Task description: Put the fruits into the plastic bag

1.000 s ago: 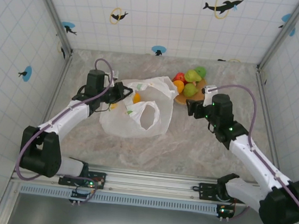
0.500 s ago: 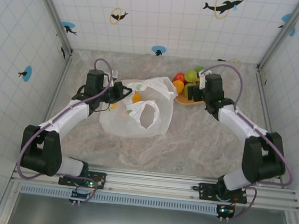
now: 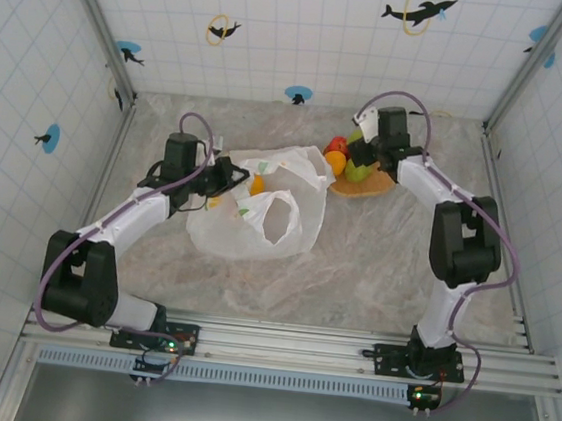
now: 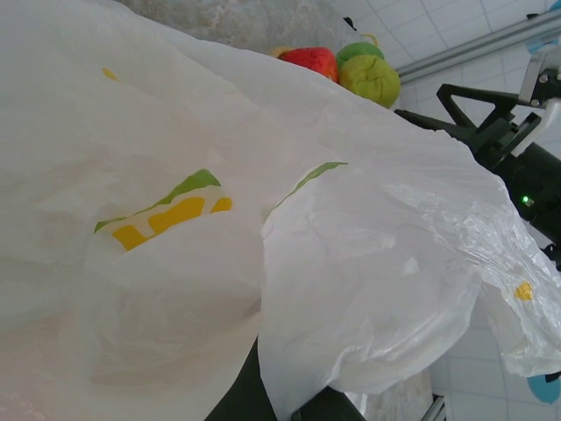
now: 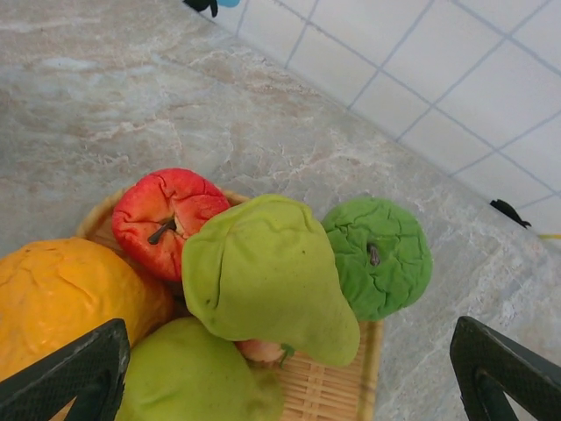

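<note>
Over at the back right of the surface (image 3: 355, 269), the right gripper (image 5: 285, 342) hangs just above the fruit pile. Its fingers (image 5: 79, 373) are spread wide, one on each side of the pile, holding nothing. Underneath there's a green pear (image 5: 263, 281) on top, with a red apple (image 5: 166, 210) and a green apple (image 5: 381, 254) behind it on either side. An orange (image 5: 61, 298) is on the left and a second pear (image 5: 193, 381) is low down, all packed tight on a woven tray (image 5: 329, 395). Fruit runs right up to the tray's rim, and the tray sits near the back wall (image 3: 310, 33). The plastic bag (image 3: 260, 218) lies crumpled just left of the tray, its edge touching the tray's left side, with another orange (image 3: 257, 182) showing at its mouth. The left gripper (image 3: 226, 177) is at the bag's left edge; can't tell if it's pinching the film or not. Bare marble spreads from bag and tray toward the arm bases.
</note>
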Robot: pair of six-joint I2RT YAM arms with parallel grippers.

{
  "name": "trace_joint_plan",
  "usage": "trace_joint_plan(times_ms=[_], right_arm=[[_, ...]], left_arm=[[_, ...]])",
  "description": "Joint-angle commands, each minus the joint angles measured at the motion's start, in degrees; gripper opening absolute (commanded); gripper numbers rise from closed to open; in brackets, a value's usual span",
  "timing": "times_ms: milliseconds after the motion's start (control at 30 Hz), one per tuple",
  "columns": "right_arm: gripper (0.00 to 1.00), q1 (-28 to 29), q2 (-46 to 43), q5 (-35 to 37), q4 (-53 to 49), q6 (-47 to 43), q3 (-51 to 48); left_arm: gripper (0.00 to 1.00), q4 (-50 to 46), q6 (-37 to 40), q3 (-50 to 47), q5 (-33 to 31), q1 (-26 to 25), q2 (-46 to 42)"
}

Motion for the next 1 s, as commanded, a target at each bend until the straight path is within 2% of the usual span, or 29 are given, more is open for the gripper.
trace_joint_plan(times_ms=[0,467,967], right_arm=[[0.96,-0.42,3.28,-0.91,-4.22,-4.12,4.63],[0.92,-0.84,11.13,-0.96,-9.89,-8.37,14.53],[0.85,-0.75,15.17,-2.98,-13.16,-9.87,19.79]], left_arm=[[0.0,1.22,-0.52,-0.33,1.04,0.6,0.69],[0.0,1.55,-0.8,-0.58,1.7,0.64,1.36],[0.0,1.79,-0.69,-0.76,2.05,0.71,1.73]])
